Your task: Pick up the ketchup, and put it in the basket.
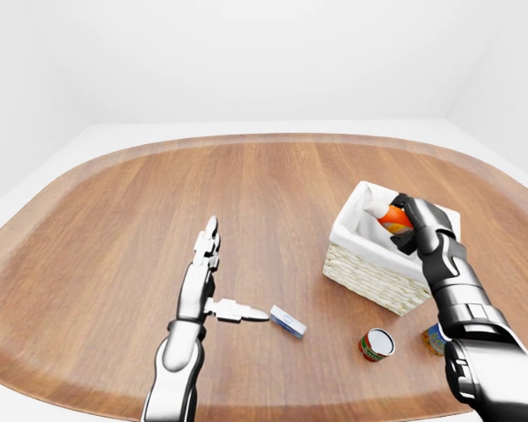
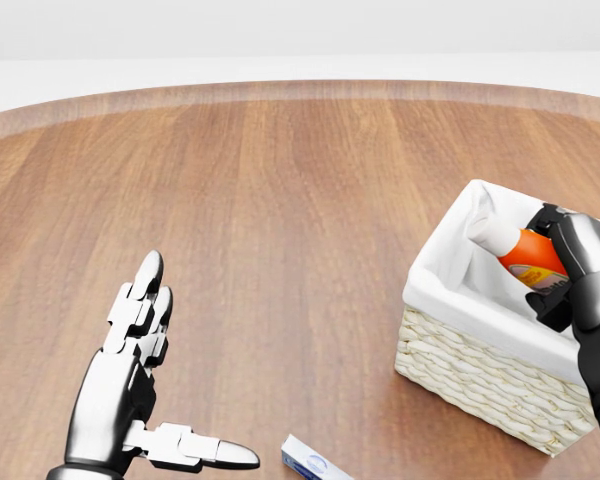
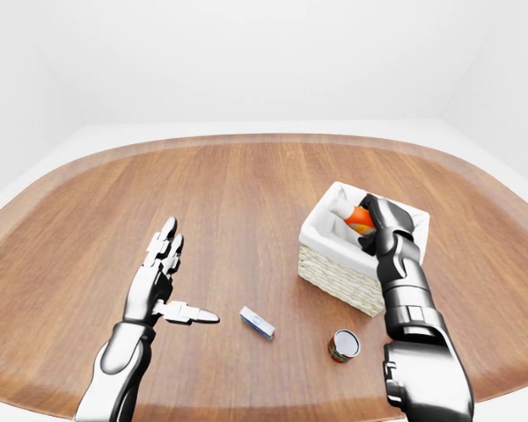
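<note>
a wide wooden table [image 1: 273, 193] with rounded corners is seen from above, set against plain white walls. a woven basket [image 2: 480, 375] with a white cloth lining is placed on the right side of the head view. inside it, the ketchup [image 2: 520, 252] is held tilted, its white cap pointed up and to the left, its orange body partly covered by the right hand [image 2: 572, 265]. the dark fingers are wrapped around the bottle's lower end; the bottle's base is hidden behind them, and whether it touches the basket floor cannot be told. the right forearm is cut off by the picture's right edge.

the left hand [image 1: 202, 272] is held over the bare wood well to the left, fingers stretched out flat and thumb spread sideways, with nothing in its grasp.

near the bottom of the left-eye view, a small white and blue box [image 1: 288, 322] is laid flat, and a red can [image 1: 377, 344] is standing upright. a further small item [image 1: 435, 338] is mostly hidden behind the right arm and cannot be identified.
</note>
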### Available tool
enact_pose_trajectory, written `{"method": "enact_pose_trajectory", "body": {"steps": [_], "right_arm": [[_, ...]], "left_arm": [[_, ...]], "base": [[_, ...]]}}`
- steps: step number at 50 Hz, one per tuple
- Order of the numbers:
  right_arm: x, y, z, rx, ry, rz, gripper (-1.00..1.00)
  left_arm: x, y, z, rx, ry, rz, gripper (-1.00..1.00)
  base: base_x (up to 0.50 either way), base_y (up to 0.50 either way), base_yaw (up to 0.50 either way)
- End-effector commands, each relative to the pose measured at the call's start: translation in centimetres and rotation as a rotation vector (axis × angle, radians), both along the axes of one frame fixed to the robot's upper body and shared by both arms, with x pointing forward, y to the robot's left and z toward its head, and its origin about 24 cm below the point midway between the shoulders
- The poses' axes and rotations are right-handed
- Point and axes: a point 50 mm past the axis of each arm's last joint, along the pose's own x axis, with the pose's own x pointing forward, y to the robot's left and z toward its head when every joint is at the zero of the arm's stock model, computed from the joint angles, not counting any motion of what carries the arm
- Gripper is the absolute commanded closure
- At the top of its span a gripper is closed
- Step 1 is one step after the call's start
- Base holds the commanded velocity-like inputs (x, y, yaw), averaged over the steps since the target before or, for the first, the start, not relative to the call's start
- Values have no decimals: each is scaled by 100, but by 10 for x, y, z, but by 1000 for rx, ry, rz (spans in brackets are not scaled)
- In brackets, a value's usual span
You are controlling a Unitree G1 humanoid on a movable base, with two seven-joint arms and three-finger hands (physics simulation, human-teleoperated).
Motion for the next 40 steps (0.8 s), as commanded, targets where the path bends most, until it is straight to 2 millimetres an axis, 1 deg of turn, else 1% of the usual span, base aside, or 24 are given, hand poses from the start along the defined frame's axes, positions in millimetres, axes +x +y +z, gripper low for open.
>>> {"method": "enact_pose_trajectory", "body": {"steps": [1,13,21,22,23,32,34,35,40], "right_arm": [[3,-2,-10,-7,-4,-59,100],[2,-4,-13,-8,5,-70,100],[2,-4,-10,-20,-16,-73,100],[3,-4,-9,-23,-22,-72,9],[3,-4,-7,-25,-31,-72,-99],[5,-7,25,-59,-164,-55,-100],[4,-7,37,-75,-211,-47,-100],[4,-7,38,-76,-213,-46,-100],[1,-8,59,-105,-267,-25,-100]], "left_arm": [[-1,0,1,-3,-4,-3,-100],[-1,-1,-1,-3,3,-5,-100],[0,-1,-2,-2,6,-5,-100],[0,-1,-2,-1,6,-5,-100],[0,-1,-2,-1,6,-5,-100],[0,-1,-3,1,8,-7,-100],[0,-2,-3,2,7,-8,-100],[0,-2,-3,2,7,-8,-100],[0,-1,-3,3,7,-9,-100]], "base": [[0,0,0],[0,0,0],[0,0,0],[0,0,0],[0,0,0],[0,0,0],[0,0,0],[0,0,0],[0,0,0]]}}
